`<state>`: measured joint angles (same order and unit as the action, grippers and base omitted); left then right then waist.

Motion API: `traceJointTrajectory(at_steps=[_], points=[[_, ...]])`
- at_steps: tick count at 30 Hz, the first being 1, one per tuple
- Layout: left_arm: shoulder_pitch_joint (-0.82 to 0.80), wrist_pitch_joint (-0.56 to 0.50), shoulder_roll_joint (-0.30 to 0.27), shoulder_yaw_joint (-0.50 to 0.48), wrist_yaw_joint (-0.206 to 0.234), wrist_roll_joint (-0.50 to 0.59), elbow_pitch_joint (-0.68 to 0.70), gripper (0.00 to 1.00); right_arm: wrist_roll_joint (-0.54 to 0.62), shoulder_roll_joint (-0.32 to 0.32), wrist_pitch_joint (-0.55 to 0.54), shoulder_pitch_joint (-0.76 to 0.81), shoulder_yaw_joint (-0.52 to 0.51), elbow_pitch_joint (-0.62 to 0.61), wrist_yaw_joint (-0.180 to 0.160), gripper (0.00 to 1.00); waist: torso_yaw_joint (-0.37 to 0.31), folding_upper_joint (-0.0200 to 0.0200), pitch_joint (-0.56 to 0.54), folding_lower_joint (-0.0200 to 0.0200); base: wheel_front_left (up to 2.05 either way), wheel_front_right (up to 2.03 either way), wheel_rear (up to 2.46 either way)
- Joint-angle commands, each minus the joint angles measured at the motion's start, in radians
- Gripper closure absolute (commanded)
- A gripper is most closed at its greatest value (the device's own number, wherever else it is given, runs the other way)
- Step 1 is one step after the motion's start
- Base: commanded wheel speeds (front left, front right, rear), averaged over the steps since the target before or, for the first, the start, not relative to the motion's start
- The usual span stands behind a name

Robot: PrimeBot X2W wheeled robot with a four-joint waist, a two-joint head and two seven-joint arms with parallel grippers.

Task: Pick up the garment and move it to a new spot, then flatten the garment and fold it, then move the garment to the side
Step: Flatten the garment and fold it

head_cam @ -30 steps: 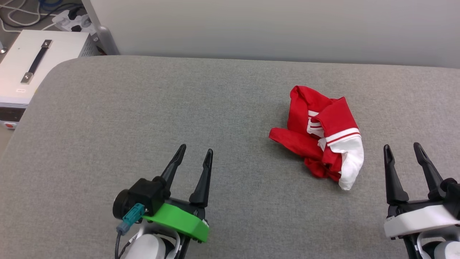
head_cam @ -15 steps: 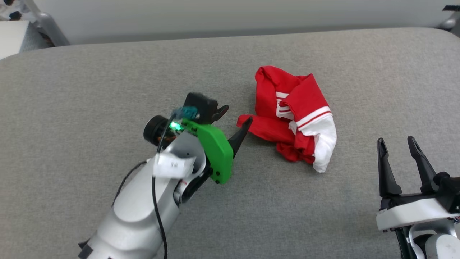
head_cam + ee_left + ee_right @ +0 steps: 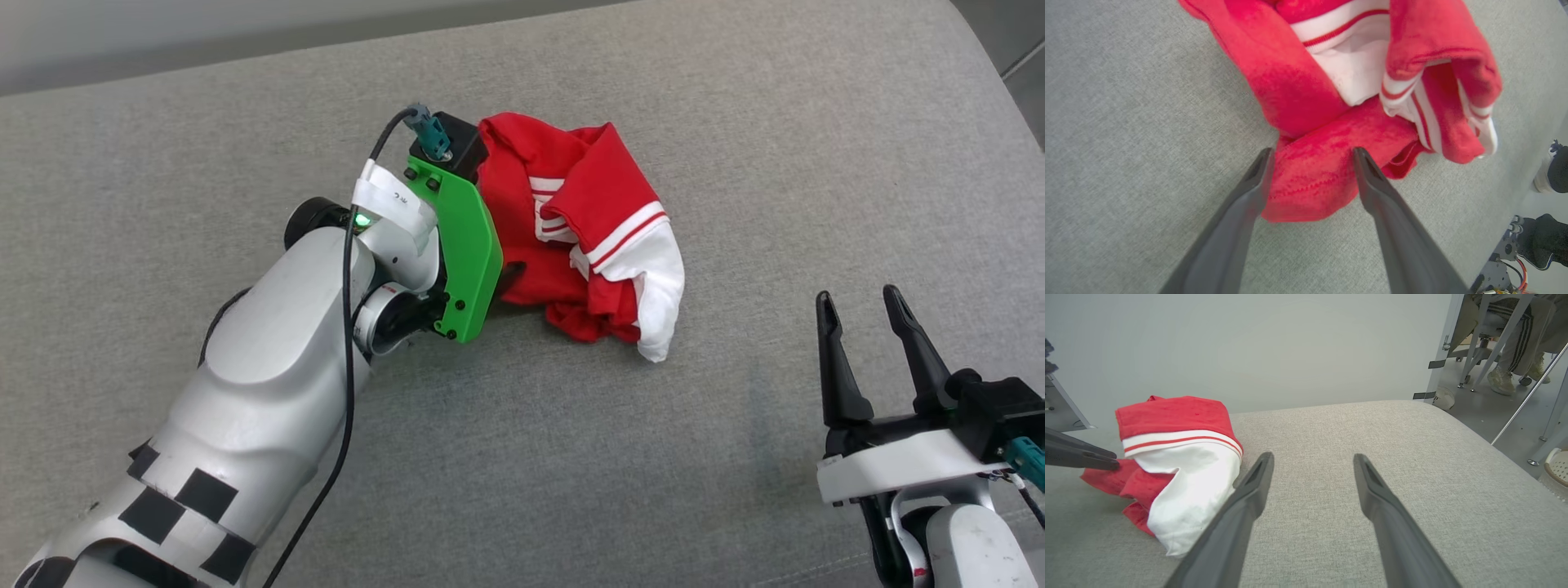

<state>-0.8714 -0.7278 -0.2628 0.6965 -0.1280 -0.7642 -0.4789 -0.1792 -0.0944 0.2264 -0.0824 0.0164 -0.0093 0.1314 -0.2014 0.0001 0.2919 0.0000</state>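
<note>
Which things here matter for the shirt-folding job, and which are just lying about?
Job: crumpled red-and-white fabric jersey shirt; left tool, open astride its red fold; right tool, open, apart; grey padded surface beneath.
Lying about: a seated person's pale shoes.

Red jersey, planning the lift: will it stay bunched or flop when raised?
Probably flops: the jersey lies crumpled in soft folds. Likely light, being thin cloth. The left gripper has open jaws around one fold, so the rest may trail.
</note>
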Motion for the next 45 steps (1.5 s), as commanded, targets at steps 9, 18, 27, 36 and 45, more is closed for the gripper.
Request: traceJointTrajectory(at_steps=[9, 18, 27, 36, 45], points=[[-0.020, 0.042, -0.010, 0.060, -0.002, 0.050, -0.100, 0.00, -0.006, 0.017, 0.023, -0.037, 0.028, 0.037, -0.001, 0.00, -0.070, -0.0001, 0.070, 0.0000, 0.00, 0.00, 0.00], [0.016, 0.085, 0.002, 0.096, -0.002, -0.007, -0.154, 1.00, 0.002, 0.014, 0.029, -0.042, 0.030, 0.052, -0.001, 0.00, -0.058, -0.0001, 0.064, 0.0000, 0.00, 0.00, 0.00], [0.015, 0.258, -0.067, 0.042, -0.003, -0.056, -0.137, 1.00, 0.007, 0.001, 0.025, -0.029, 0.018, 0.059, -0.001, 0.00, 0.020, -0.0001, -0.015, 0.0000, 0.00, 0.00, 0.00], [-0.023, 0.416, -0.176, -0.072, 0.016, -0.067, -0.040, 1.00, 0.010, -0.001, 0.009, -0.004, 0.007, 0.063, -0.001, 0.00, 0.102, -0.0001, -0.101, 0.0000, 0.00, 0.00, 0.00], [0.022, 0.396, -0.295, -0.141, 0.080, -0.097, 0.056, 1.00, 0.009, 0.008, 0.003, 0.014, 0.007, 0.063, -0.001, 0.00, 0.138, -0.0001, -0.138, 0.0000, 0.00, 0.00, 0.00]])
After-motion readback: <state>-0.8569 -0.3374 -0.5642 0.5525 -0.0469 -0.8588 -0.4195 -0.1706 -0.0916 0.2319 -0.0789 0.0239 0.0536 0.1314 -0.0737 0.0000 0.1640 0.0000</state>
